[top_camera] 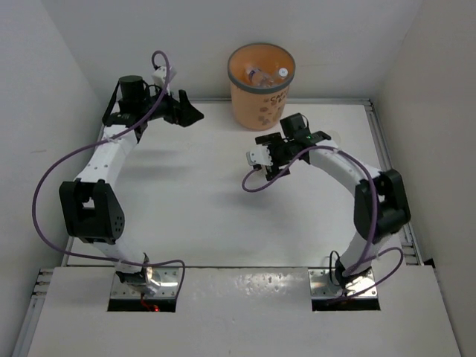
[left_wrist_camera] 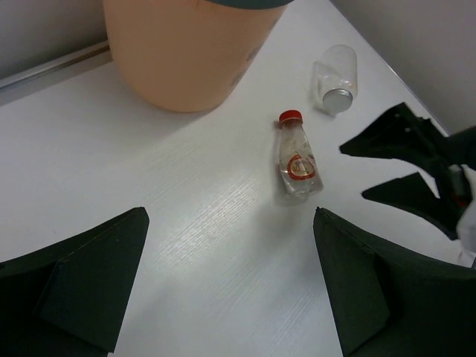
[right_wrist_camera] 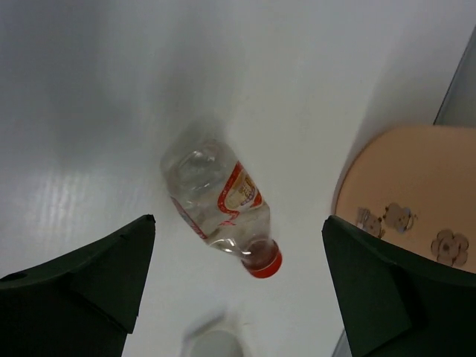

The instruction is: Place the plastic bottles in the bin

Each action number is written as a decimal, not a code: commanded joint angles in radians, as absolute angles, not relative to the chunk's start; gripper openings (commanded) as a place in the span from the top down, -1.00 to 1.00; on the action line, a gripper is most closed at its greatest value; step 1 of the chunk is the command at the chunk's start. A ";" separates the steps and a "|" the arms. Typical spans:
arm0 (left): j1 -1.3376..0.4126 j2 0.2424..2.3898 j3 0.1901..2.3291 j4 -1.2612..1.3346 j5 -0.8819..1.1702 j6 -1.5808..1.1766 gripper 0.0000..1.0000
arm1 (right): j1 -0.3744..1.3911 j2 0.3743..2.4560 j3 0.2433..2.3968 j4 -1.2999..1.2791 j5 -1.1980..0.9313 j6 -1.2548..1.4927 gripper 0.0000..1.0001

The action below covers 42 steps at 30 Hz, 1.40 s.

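Orange-tan with a grey rim, the bin [top_camera: 261, 85] stands at the middle of the bench's [top_camera: 186, 223] far edge, and from the top view you can see two clear bottles [top_camera: 256, 74] already lying inside it. Your left hand [left_wrist_camera: 230, 290] sits near the far left corner, level with the bin, its fingers [left_wrist_camera: 82, 282] spread wide with nothing between them. Your right hand [right_wrist_camera: 238, 290] hangs just in front of the bin's base, also wide open and holding nothing. Under it lies the red-capped bottle [right_wrist_camera: 219, 204], on its side on the bench, near the bin but not touching it, its printed label facing up. The left wrist view shows that same bottle with its cap toward the far edge. A second clear bottle [left_wrist_camera: 335, 78] lies on its side beyond the first, nearer the right edge. Its grey round end faces the camera, and that may be a cap, though the view is too small to tell. Neither bottle on the bench touches a hand.
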State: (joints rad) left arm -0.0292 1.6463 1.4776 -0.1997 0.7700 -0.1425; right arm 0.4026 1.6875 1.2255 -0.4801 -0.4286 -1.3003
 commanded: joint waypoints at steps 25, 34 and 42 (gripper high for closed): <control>0.121 1.588 1.390 -0.152 0.873 -0.124 -1.00 | 0.425 2.180 1.664 -0.913 -0.301 -2.068 -0.80; 0.149 1.588 1.390 -0.152 0.891 -0.124 -1.00 | 0.440 2.217 1.707 -0.934 -0.302 -2.039 -0.29; 0.149 1.606 1.390 -0.133 0.910 -0.156 -1.00 | 0.471 2.088 1.721 -0.910 -0.428 -1.788 0.63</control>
